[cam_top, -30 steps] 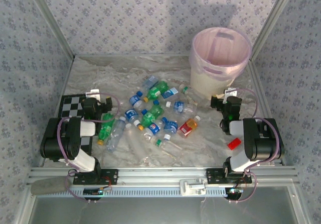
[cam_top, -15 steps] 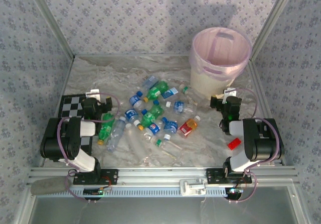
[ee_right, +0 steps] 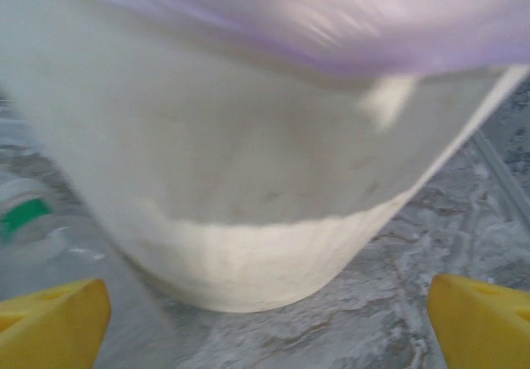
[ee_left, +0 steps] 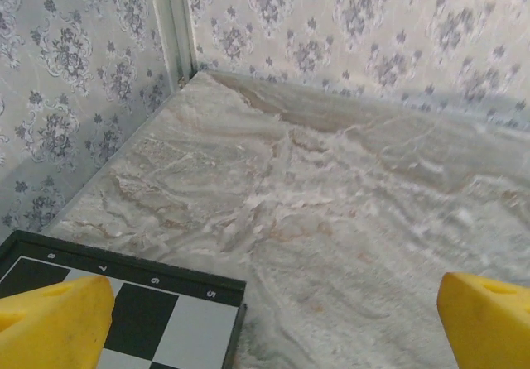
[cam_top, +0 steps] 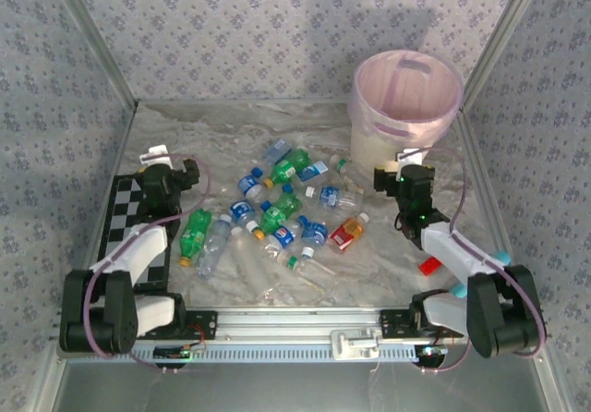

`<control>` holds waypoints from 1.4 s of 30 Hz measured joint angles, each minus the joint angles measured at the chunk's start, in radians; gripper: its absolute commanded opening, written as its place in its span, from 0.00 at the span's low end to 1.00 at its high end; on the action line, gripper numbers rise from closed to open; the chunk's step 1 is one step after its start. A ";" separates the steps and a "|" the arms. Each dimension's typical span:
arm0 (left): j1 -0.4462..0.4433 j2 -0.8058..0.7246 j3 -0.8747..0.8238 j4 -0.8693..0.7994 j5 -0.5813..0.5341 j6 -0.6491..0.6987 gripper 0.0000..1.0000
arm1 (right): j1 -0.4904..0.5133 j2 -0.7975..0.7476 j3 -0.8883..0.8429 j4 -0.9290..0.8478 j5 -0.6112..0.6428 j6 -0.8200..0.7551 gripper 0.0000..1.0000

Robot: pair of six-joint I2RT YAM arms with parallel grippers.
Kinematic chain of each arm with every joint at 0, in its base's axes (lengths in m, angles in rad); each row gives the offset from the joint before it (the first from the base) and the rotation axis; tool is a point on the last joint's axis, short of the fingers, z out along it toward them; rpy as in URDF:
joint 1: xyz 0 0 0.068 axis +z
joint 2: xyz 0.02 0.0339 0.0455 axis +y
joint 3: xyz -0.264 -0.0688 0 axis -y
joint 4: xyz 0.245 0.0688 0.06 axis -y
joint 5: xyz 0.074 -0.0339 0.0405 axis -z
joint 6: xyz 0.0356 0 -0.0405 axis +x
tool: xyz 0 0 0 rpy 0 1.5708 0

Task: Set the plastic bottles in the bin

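PINCERS: left pincer (cam_top: 185, 174) and right pincer (cam_top: 392, 179) both spread wide, empty | BOTTLES: plastic bottles (cam_top: 277, 213) lie scattered between the two; probably light, slick, crushable, so grip across mid-body | BIN: bin (ee_right: 248, 179) just ahead of the right pincer | SURFACE: marbled counter (ee_left: 331, 187), chessboard (ee_left: 124, 303) beneath the left pincer; patterned walls close around.

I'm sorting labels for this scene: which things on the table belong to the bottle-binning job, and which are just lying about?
Job: plastic bottles, scattered mid-table; pink bin, upright at the far right.
Lying about: red block, near right; chessboard, left edge.
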 measured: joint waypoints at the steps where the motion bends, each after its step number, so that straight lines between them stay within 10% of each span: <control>1: 0.000 -0.018 0.009 -0.026 0.021 -0.032 1.00 | 0.025 -0.019 0.024 -0.061 -0.002 0.018 1.00; 19: -0.372 0.044 0.103 -0.192 0.216 -0.349 1.00 | 0.292 0.109 0.329 -0.885 -0.165 0.788 0.97; 42: -0.457 0.146 0.171 -0.201 0.112 -0.348 1.00 | 0.405 0.214 0.146 -0.613 -0.202 1.318 0.86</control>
